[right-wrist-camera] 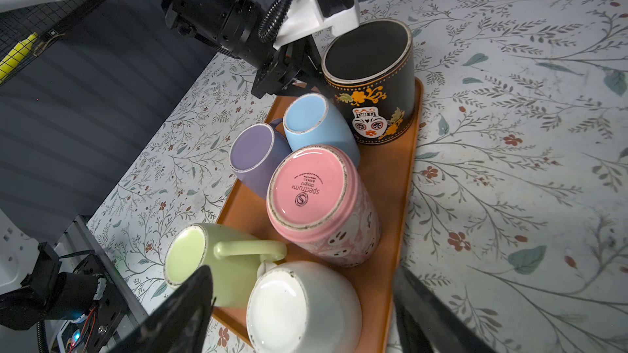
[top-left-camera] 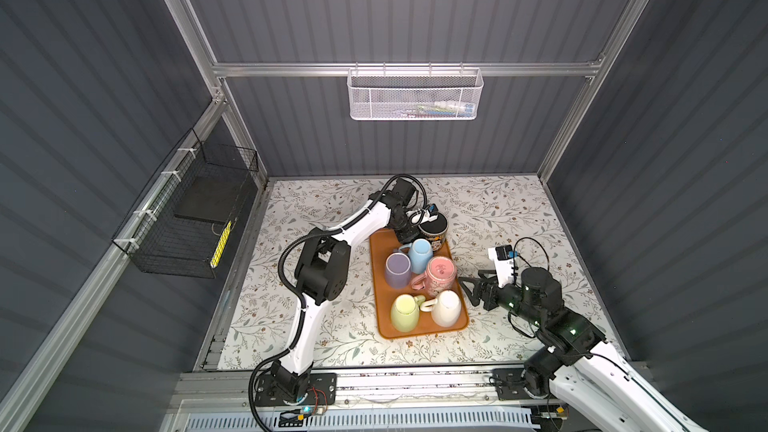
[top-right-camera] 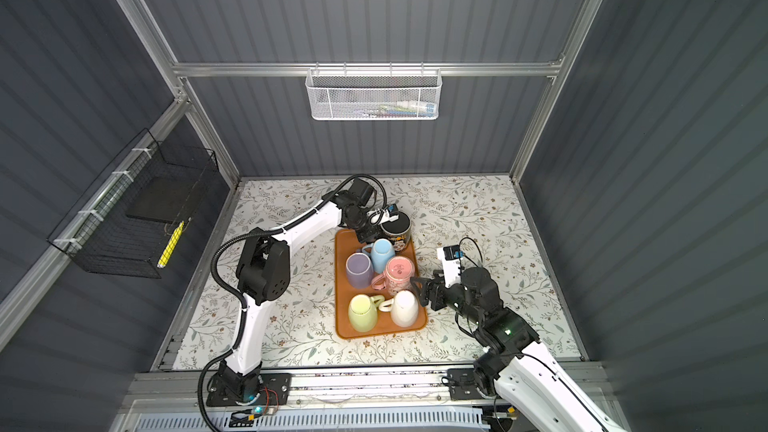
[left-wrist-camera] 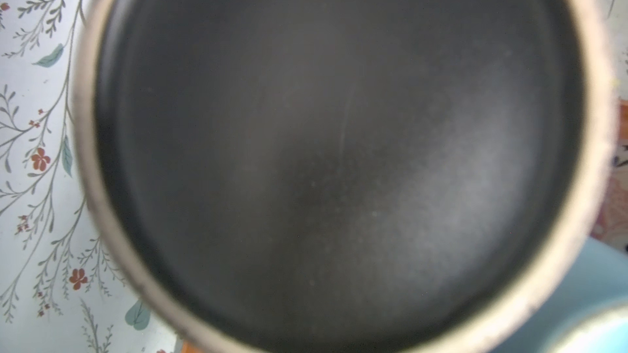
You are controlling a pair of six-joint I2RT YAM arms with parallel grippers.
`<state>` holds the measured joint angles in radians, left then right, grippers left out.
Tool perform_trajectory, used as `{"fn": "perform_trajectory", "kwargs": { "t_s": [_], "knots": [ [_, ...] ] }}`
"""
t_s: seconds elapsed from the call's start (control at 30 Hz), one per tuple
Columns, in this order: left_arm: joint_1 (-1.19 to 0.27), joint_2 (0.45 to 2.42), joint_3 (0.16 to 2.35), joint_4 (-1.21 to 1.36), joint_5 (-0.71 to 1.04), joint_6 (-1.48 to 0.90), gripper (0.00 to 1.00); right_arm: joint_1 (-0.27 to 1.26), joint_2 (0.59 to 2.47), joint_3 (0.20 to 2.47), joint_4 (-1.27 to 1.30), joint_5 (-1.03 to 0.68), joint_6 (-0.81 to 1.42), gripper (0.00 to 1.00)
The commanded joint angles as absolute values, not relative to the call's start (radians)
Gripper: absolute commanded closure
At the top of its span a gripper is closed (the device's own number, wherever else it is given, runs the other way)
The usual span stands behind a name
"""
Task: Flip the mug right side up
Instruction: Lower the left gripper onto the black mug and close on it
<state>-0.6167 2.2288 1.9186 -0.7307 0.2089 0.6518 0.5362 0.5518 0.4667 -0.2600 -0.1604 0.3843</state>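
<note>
A black mug with a skull design stands base up at the far end of the orange tray. Its dark base fills the left wrist view. My left gripper presses against the mug's side with its fingers drawn close together, and the handle is hidden behind them. My right gripper hangs open just off the tray's right edge, beside and above the white mug, and holds nothing.
Blue, purple, pink, green and white mugs stand base up, packed close on the tray. A white mesh basket hangs on the back wall. A black wire basket hangs on the left wall.
</note>
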Motion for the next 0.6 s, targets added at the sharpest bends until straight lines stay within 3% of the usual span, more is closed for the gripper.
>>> {"fn": "perform_trajectory", "kwargs": {
  "t_s": [0.0,0.57],
  "knots": [
    [-0.614,2.152,1.962,-0.694,0.255,0.613,1.0,0.533,0.546,0.458,-0.26,-0.15,0.383,0.17],
    [-0.584,2.068,1.904,-0.586,0.268,0.547,1.0,0.532,0.553,0.458,-0.257,-0.147,0.382,0.17]
  ]
}}
